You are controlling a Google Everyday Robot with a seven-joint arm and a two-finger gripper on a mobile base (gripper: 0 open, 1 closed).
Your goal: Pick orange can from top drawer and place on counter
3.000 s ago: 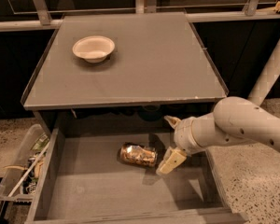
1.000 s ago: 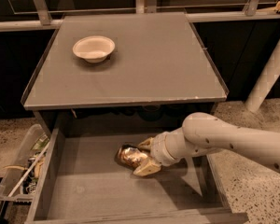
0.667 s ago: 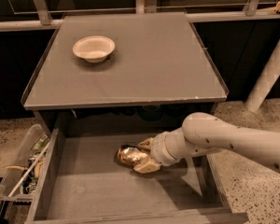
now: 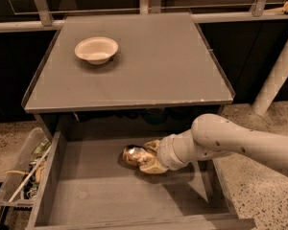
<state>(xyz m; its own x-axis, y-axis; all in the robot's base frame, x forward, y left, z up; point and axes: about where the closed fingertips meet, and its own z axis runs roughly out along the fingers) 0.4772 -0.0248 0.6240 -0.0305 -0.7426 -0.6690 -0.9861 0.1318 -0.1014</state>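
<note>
Step in hand: securing the grasp on the orange can (image 4: 133, 155) before lifting it.

- The can lies on its side on the floor of the top drawer (image 4: 86, 195), towards the back and about mid-width, with one shiny end facing left. The drawer is pulled out below the counter (image 4: 158, 75).
- The gripper (image 4: 149, 157) is low in the drawer, reaching in from the right. Its jaws are closed to the can's width, one finger behind the can and one in front, and both appear to touch it. We judge the can held, though we cannot confirm how firm the hold is.
- The hold sits on the right-hand part of the can, not its middle, so we expect the free end to droop or swivel on lift.

How to do it well:
- We squeeze fully before any upward motion.
- We lift straight up and slowly, watching for roll between the pads.
- The counter's front edge overhangs the back of the drawer just above the wrist, so we draw the can forward and clear of it before rising.
- On the counter, the bare area right of the white bowl (image 4: 96, 49) looks the safer place to set the can down.
</note>
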